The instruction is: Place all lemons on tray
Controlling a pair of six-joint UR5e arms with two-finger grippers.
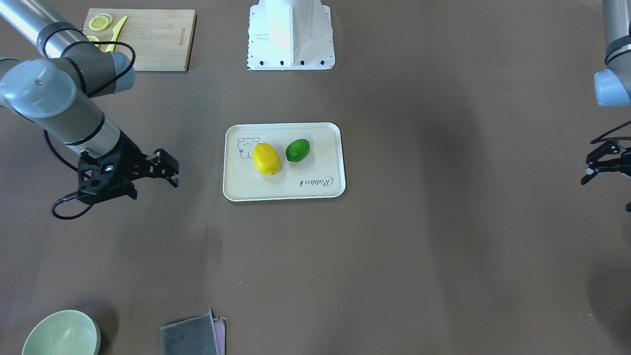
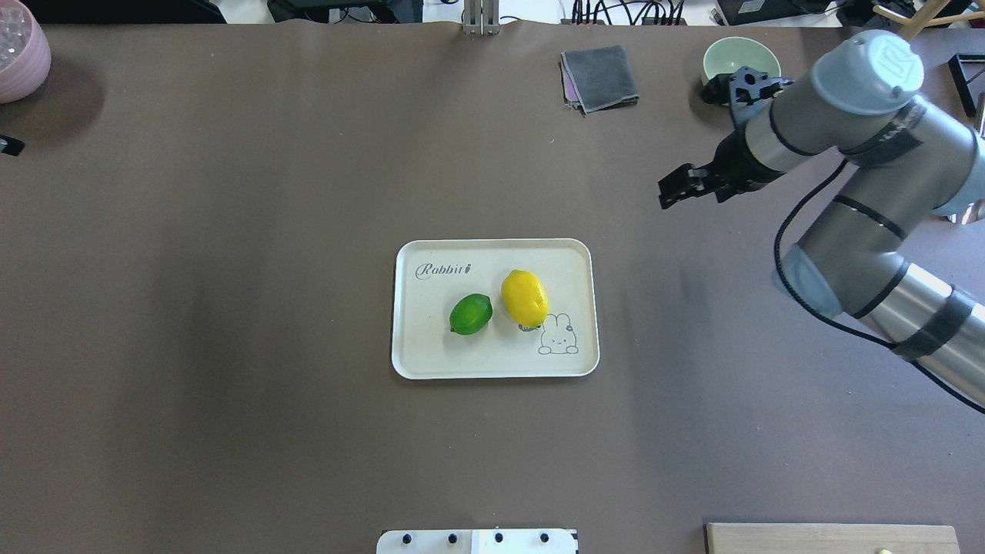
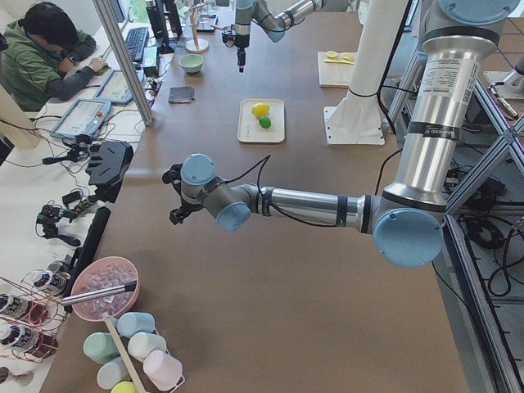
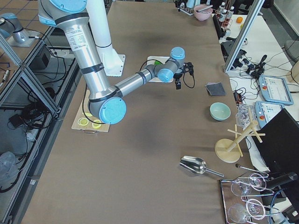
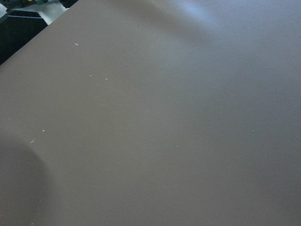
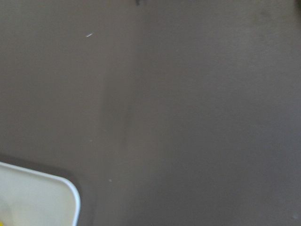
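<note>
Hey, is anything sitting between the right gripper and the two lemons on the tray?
Nothing visible. Only bare brown table lies between the right gripper and the cream-white rectangular tray, where the bright yellow lemon and glossy green lemon already rest side by side.

R arm [image 1: 54,106] comes in bent at elbow, forearm angled down, wrist turned inward. R gripper [image 1: 154,186] hangs in air, fingers spread, nothing betw. them. L arm [image 1: 611,74] mostly out of frame in front view; from the left side it stretches out long & low. L gripper [image 1: 596,167] only partly seen at frame edge, jaws wide open.
</note>
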